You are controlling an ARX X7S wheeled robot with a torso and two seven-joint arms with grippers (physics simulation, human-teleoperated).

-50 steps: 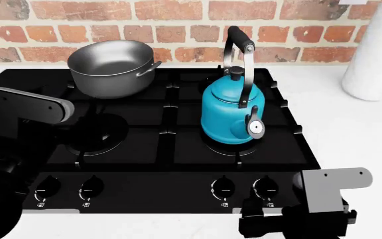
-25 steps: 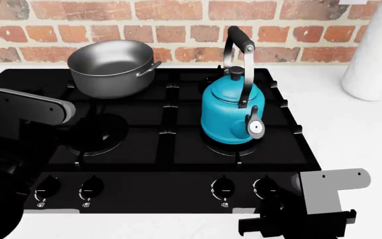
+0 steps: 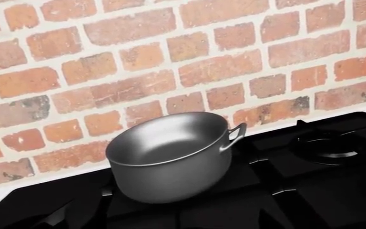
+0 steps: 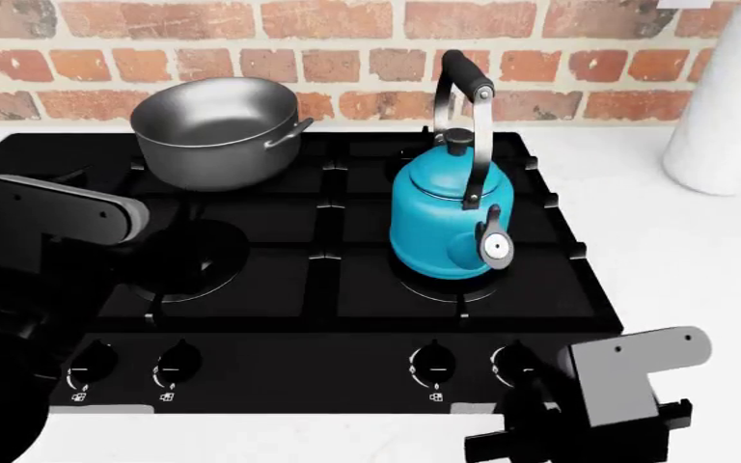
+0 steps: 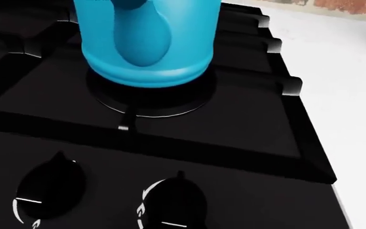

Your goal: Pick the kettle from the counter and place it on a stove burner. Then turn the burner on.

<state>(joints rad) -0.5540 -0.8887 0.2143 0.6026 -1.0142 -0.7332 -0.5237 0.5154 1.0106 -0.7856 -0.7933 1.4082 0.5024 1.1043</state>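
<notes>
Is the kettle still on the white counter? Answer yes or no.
No, the kettle stands on the front right stove burner, off the counter.

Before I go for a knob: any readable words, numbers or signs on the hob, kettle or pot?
No readable words or numbers anywhere.
White marks beside each knob on the hob panel: too small to read.
White tick arcs around the knobs in the right wrist view: not legible.
Kettle and pot: no text visible.
</notes>
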